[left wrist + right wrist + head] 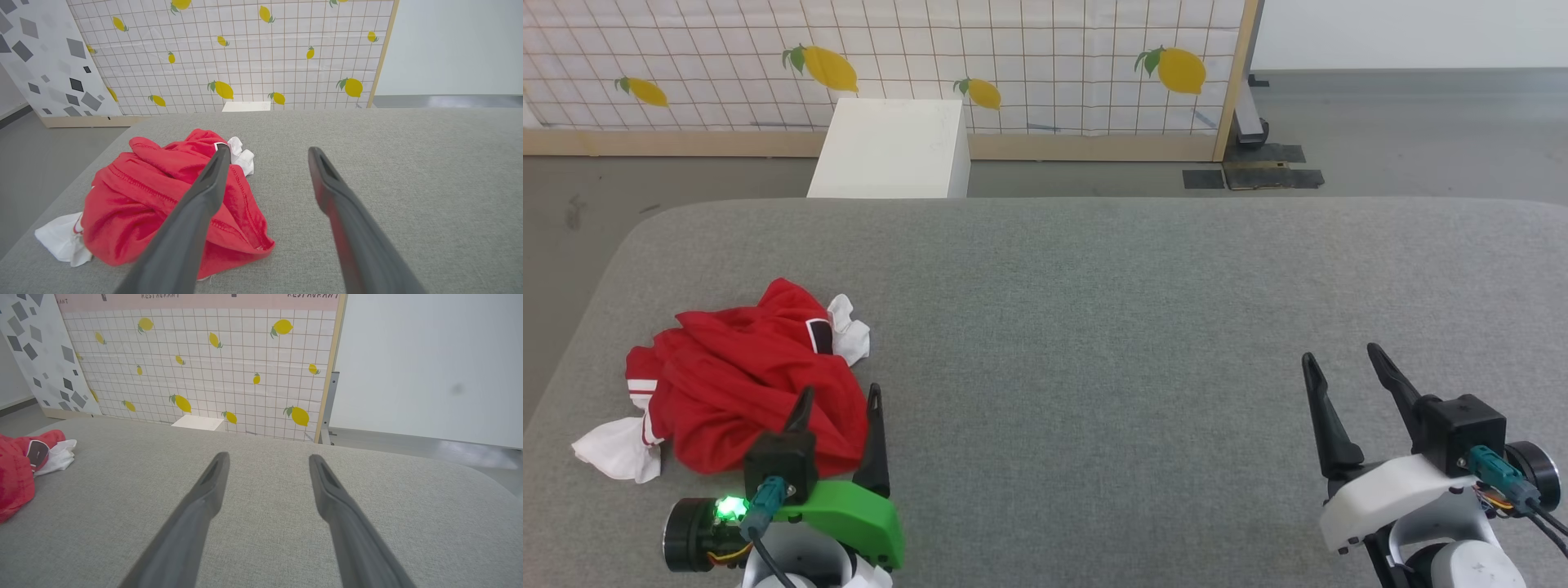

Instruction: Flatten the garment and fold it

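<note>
Left gripper (pixel 841 389) at the bench's near edge, left side. Jaws spread wide, nothing held. Its left finger (pixel 192 212) lies across the near-right part of the garment in the left wrist view; can't tell if it touches the cloth. Its right finger is over bare fabric.

Right gripper (pixel 1341 353) at the near edge, right side. Jaws also wide apart and empty, over bare surface, well apart from the garment.

Crumpled red jersey shirt with white sleeves and red-white striped trim (pixel 743 376) sits in a heap near the left edge, toward the near-left corner. One white sleeve (pixel 617 453) spills out at the near-left, another white bit (pixel 849 331) at the far-right of the heap. A small black white-edged patch (pixel 820 336) shows on top. Not flattened, not folded.

Grey fabric-covered bench (pixel 1094 327), woven texture, rounded far corners, otherwise bare right across to the right edge.

Past the far edge is grey smooth floor (pixel 1421 139). White rectangular box (pixel 890 147) stands on it just behind the bench, left of centre. Black tape patches (pixel 1254 175) lie on the floor further right.

Behind, a white grid-pattern panel with yellow lemons (pixel 1013 65) in a light wooden frame. Left of it, a white panel with grey shard shapes (pixel 36 61). Right of it, a plain white wall (pixel 429 363).
</note>
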